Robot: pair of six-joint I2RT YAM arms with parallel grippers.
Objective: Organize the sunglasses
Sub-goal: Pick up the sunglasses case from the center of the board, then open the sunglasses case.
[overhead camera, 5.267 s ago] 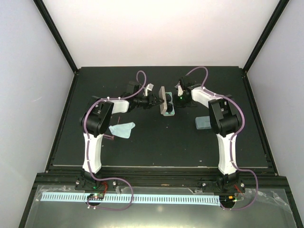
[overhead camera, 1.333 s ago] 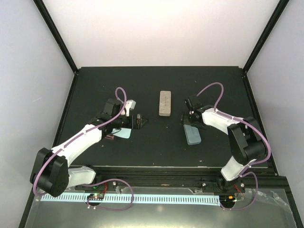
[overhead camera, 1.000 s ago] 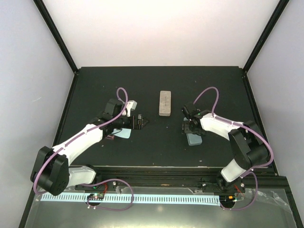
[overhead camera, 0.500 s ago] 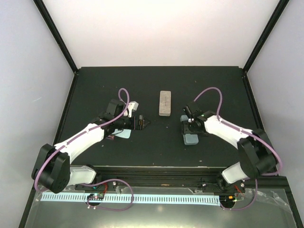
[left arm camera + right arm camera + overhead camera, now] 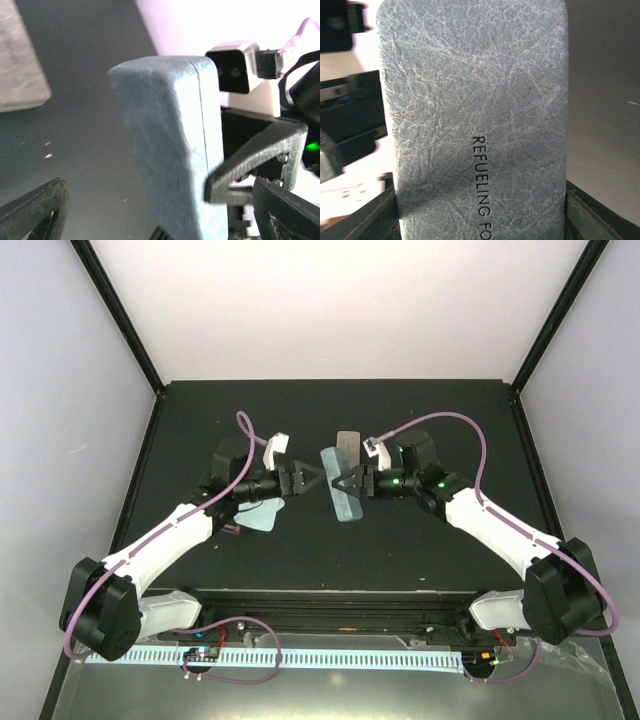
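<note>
Top external view: right hand (image 5: 346, 483) pinching the blue-grey case (image 5: 342, 502) by its sides, holding it tilted above mid-tabletop (image 5: 420, 420); left hand (image 5: 303, 480) spread wide, facing the case, just short of contact; beige-grey case (image 5: 347, 443) lies behind. Sunglasses? What may be the reddish wire-framed pair (image 5: 232, 530) peeks out beside the light blue cloth (image 5: 262, 514), under the left forearm; too small to swear; black pair not in sight. Likely light, springy, scratch-prone; take it at the bridge, gently, never the lenses.
</note>
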